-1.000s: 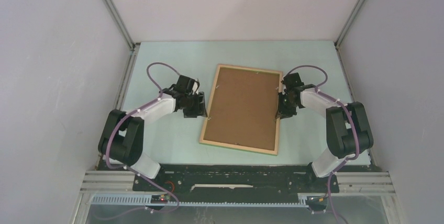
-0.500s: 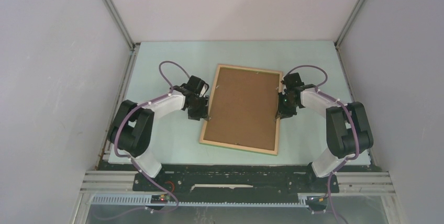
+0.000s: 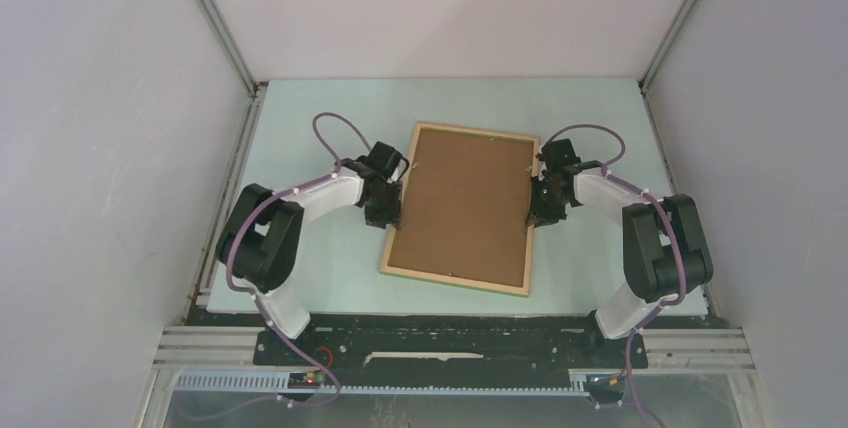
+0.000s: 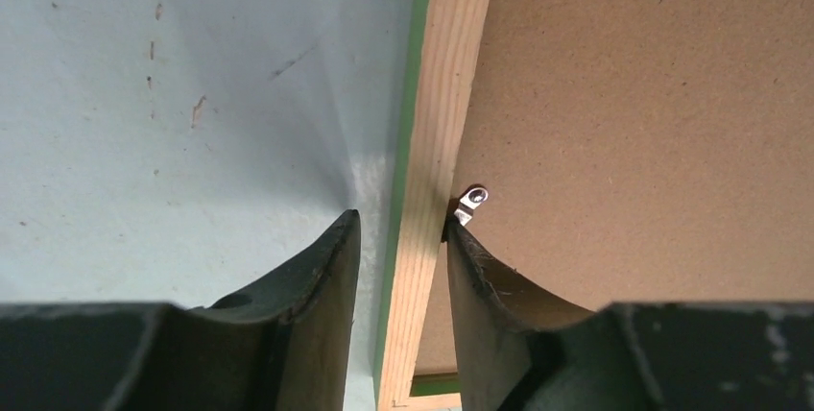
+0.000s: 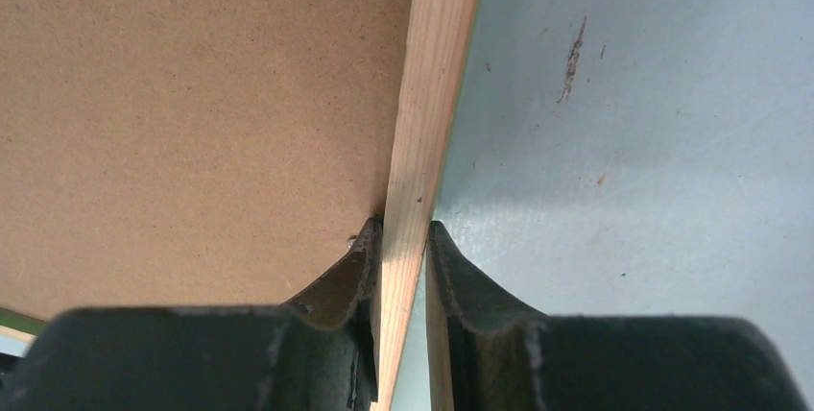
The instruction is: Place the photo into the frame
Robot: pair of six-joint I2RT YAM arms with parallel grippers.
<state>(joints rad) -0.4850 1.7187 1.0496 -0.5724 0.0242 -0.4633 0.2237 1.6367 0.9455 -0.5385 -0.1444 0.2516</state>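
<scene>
The pale blue-green bench (image 3: 300,128) carries the frame (image 3: 456,282) at its middle, lying flat with the pale wood face up. A plain brown board (image 3: 465,203) fills the frame. The right gripper (image 3: 538,210) is clamped on the right rail, both fingers touching it. The left gripper (image 3: 393,212) straddles the left rail part open: its outer finger (image 4: 326,267) stands clear of the wood, the inner one sits against it, beside a small metal tab (image 4: 472,202).

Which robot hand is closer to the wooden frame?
Right: the right gripper pinches the right rail of the frame. The left gripper straddles the left rail, a gap showing beside one finger.
</scene>
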